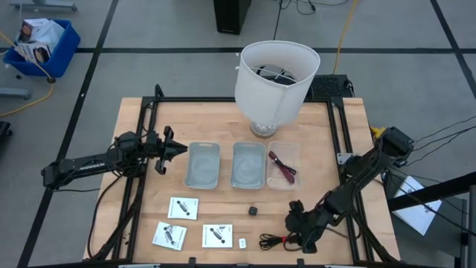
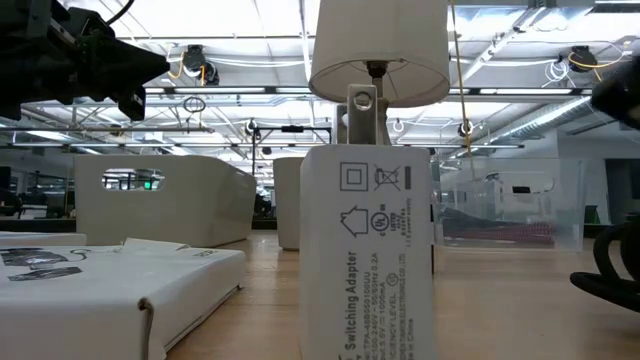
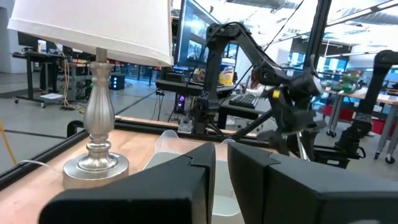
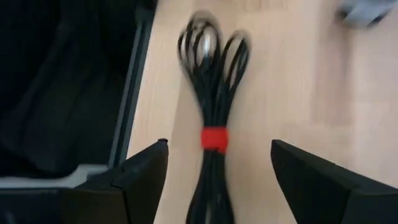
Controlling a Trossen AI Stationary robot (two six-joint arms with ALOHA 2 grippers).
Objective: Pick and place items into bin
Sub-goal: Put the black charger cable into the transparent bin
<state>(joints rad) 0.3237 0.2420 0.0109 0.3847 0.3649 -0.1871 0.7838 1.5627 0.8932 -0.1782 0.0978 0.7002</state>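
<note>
The right tool point(image 1: 297, 223) sits low over the near right part of the wooden worktop point(image 1: 320, 149), its fingers spread wide on either side of the black coiled cable point(image 4: 212, 124), which lies flat on the wood with a red band around its middle. In the high view the cable point(image 1: 277, 240) stretches leftward from that tool along the near edge.

The left tool point(image 1: 177, 150) hovers at the left side of the worktop, pointing toward the leftmost of three bins point(image 1: 203, 164); its fingers stand only a narrow gap apart in the left wrist view.

A dark red bundled cable lies inside the rightmost bin point(image 1: 284, 150). The middle bin point(image 1: 248, 164) sits between the other two.

Three white packets point(image 1: 184, 208) lie near the left front edge, with a tiny white piece point(image 1: 242, 243) just right of them and a tiny black cube point(image 1: 253, 211) nearer the bins.

A big white lampshade point(image 1: 275, 78) stands at the far middle of the worktop.
</note>
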